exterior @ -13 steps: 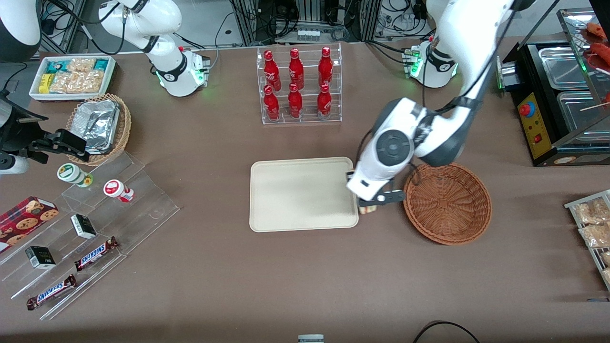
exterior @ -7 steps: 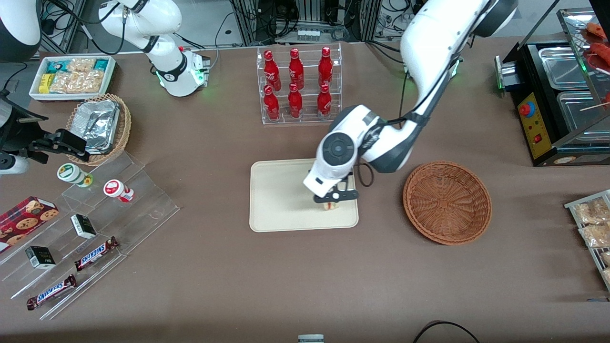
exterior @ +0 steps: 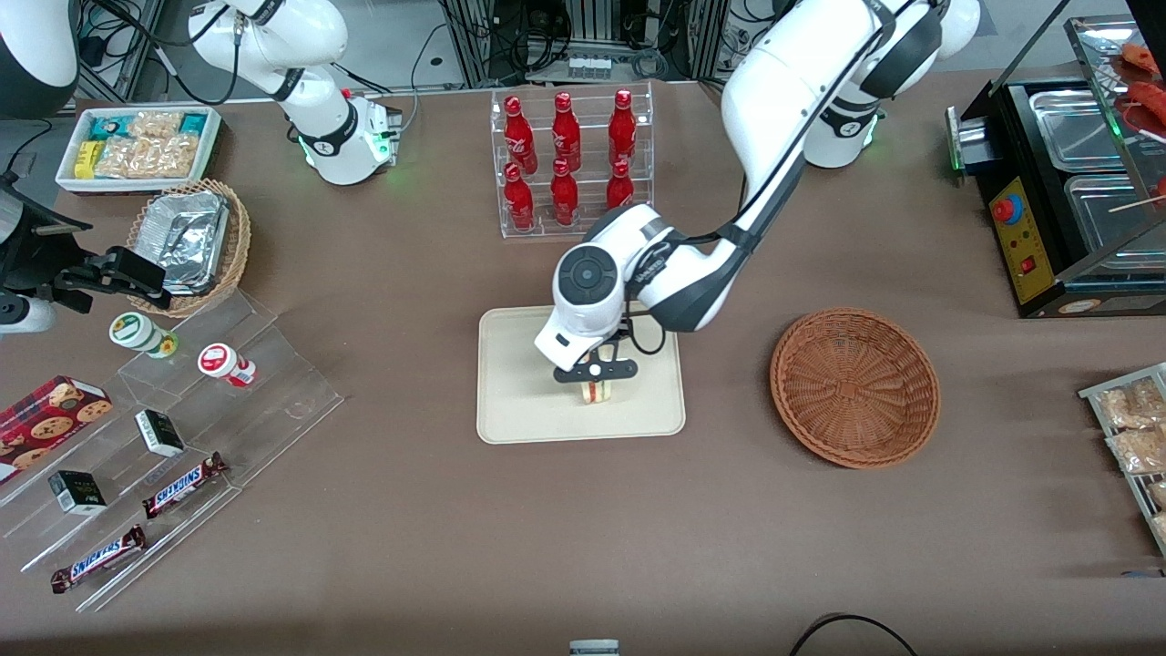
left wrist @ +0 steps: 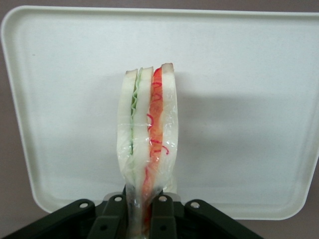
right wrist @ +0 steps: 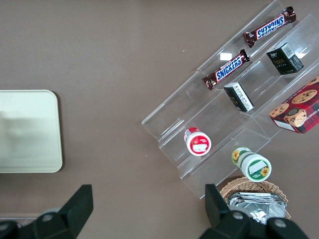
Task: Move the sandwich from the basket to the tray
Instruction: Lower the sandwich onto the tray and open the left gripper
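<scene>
We hold the sandwich [left wrist: 147, 134] over the tray [exterior: 519, 410] | gripper [exterior: 594, 371] fingers [left wrist: 162, 219] clamped on its upper end, so the wedge hangs cut edge out, clear of the rim | basket [exterior: 854, 387] empty toward our working arm's end | next, we judge: lower and release.

Six red glass-like soda bottles [exterior: 565, 164], two brown Snickers bars [exterior: 182, 485], two small black boxes [exterior: 159, 432], two round white-lidded cups [exterior: 223, 363].

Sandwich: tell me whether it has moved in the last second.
Yes. Held in the hand, the sandwich went from the basket side to over the tray.
</scene>
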Robot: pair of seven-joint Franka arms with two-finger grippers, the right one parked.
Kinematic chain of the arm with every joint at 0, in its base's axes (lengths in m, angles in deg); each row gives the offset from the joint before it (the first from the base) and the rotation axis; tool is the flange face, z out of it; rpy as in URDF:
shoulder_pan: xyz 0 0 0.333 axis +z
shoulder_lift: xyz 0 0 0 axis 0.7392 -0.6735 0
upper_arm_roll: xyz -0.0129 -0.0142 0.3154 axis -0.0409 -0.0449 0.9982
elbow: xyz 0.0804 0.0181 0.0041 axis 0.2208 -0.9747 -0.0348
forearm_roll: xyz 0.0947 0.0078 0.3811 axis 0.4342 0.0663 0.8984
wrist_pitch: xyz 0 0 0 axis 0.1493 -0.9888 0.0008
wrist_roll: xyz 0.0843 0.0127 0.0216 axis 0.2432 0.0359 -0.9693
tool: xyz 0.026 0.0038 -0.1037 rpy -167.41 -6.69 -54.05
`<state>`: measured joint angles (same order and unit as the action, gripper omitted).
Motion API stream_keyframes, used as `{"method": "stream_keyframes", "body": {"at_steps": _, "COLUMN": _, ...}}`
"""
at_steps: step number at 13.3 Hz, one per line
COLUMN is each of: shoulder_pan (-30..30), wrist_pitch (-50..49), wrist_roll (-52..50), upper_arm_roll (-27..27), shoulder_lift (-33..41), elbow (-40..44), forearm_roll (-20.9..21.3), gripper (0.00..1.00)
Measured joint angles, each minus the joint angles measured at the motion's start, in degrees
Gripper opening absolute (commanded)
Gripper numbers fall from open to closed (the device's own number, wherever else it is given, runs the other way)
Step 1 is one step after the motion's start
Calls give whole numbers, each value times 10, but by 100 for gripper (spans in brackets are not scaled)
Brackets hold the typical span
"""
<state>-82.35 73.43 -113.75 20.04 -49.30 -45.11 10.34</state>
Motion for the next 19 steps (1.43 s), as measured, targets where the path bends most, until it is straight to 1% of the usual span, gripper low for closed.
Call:
{"method": "stream_keyframes", "body": {"at_steps": 2, "shoulder_pan": -9, "wrist_pitch": 0, "wrist_roll": -14, "upper_arm_roll": 1, "shoulder_lift": -19, "elbow": 21, "forearm_roll": 12, "gripper": 0}}
{"method": "stream_keyframes", "body": {"at_steps": 7, "shoulder_pan": -10, "wrist_pitch": 0, "wrist_roll": -34, "upper_arm_roll": 3, "shoulder_lift": -42, "elbow": 39, "forearm_roll": 14, "gripper": 1}}
{"method": "stream_keyframes", "body": {"at_steps": 8, "shoulder_pan": -10, "wrist_pitch": 2, "wrist_roll": -40, "upper_arm_roll": 3, "shoulder_lift": -44, "elbow": 39, "forearm_roll": 14, "gripper": 14}}
{"method": "stream_keyframes", "body": {"at_steps": 9, "shoulder_pan": -10, "wrist_pitch": 5, "wrist_roll": -47, "upper_arm_roll": 3, "shoulder_lift": -45, "elbow": 39, "forearm_roll": 14, "gripper": 52}}
{"method": "stream_keyframes", "body": {"at_steps": 10, "shoulder_pan": -10, "wrist_pitch": 7, "wrist_roll": -52, "upper_arm_roll": 3, "shoulder_lift": -46, "elbow": 39, "forearm_roll": 15, "gripper": 100}}
{"method": "stream_keyframes", "body": {"at_steps": 16, "shoulder_pan": -10, "wrist_pitch": 7, "wrist_roll": -56, "upper_arm_roll": 3, "shoulder_lift": -45, "elbow": 54, "forearm_roll": 15, "gripper": 100}}
{"method": "stream_keyframes", "body": {"at_steps": 19, "shoulder_pan": -9, "wrist_pitch": -14, "wrist_roll": -56, "upper_arm_roll": 3, "shoulder_lift": -26, "elbow": 65, "forearm_roll": 15, "gripper": 100}}
